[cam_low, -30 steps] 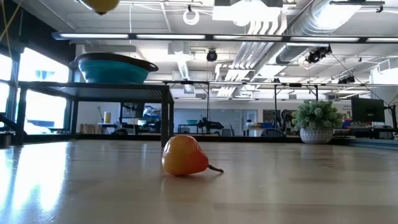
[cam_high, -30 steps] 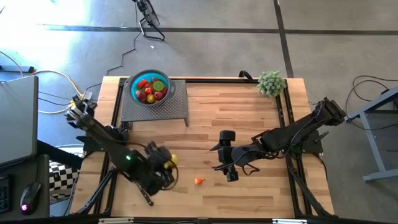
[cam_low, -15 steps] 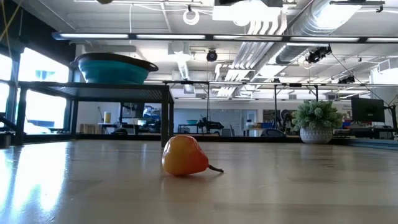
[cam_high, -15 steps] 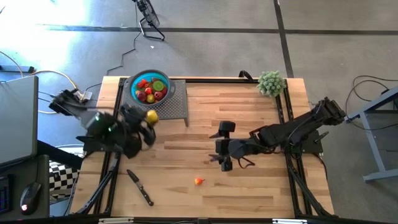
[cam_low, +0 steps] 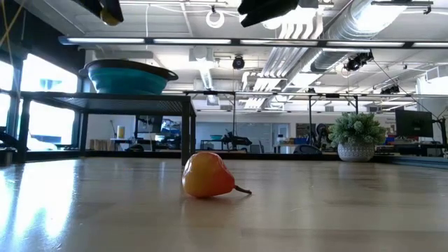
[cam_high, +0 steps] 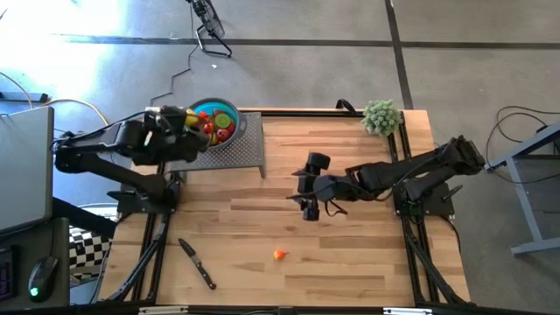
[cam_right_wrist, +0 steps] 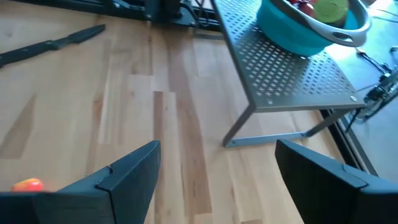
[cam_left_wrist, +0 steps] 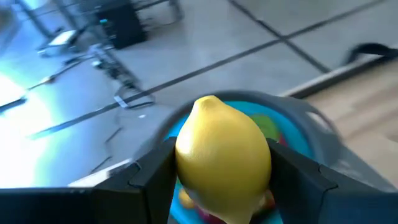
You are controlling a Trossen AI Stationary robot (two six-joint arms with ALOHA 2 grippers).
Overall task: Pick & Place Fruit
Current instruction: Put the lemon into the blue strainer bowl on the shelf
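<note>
Two dark, near-black jointed arms, matte housings, rounded joints. Left tool (cam_left_wrist: 221,180): black angular fingers (cam_left_wrist: 149,180), faceted edges. Right tool (cam_right_wrist: 214,180): same black wedge-shaped fingers (cam_right_wrist: 130,171). Thin black cable loops beside right arm's forward links.

No legible text, labels, brands or numbers anywhere: none on table, bowl, arms, or in the room beyond.

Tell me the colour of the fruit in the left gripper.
Yellow: the lemon, clearest in the left wrist view.
</note>
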